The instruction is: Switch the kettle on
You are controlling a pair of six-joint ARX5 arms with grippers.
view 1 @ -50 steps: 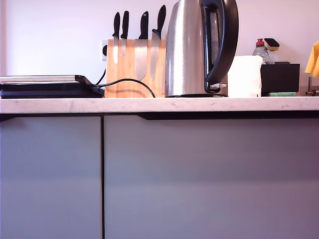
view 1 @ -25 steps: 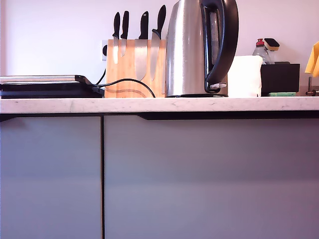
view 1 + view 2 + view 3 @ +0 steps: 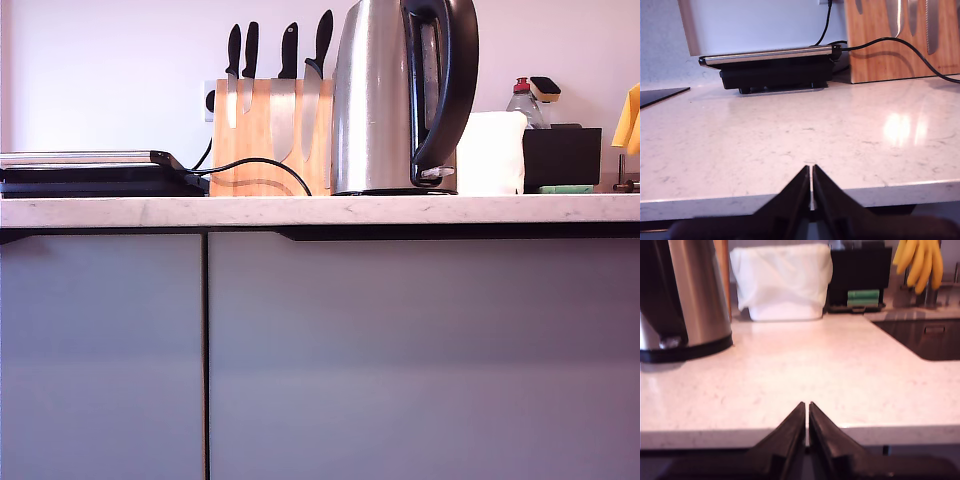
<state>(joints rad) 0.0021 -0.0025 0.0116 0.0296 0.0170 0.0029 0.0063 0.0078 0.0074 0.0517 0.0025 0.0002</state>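
Observation:
The brushed steel kettle (image 3: 380, 100) stands on the counter in the exterior view, its curved black handle (image 3: 455, 80) toward that view's right, a small switch tab (image 3: 435, 172) at the handle's bottom, on a black base. The second wrist view shows the kettle's (image 3: 695, 295) lower body and base ahead. My second gripper (image 3: 807, 412) is shut and empty at the counter's front edge, short of the kettle. My first gripper (image 3: 811, 175) is shut and empty at the counter edge facing a flat grill. Neither gripper appears in the exterior view.
A wooden knife block (image 3: 270, 130) with several black-handled knives stands behind the kettle, a black cable (image 3: 900, 42) running from it. A flat black grill (image 3: 95, 172) lies at the exterior view's left. A white bag-lined bin (image 3: 782, 280), black box (image 3: 860, 275), yellow gloves (image 3: 920, 262) and a sink (image 3: 930, 337) lie beyond.

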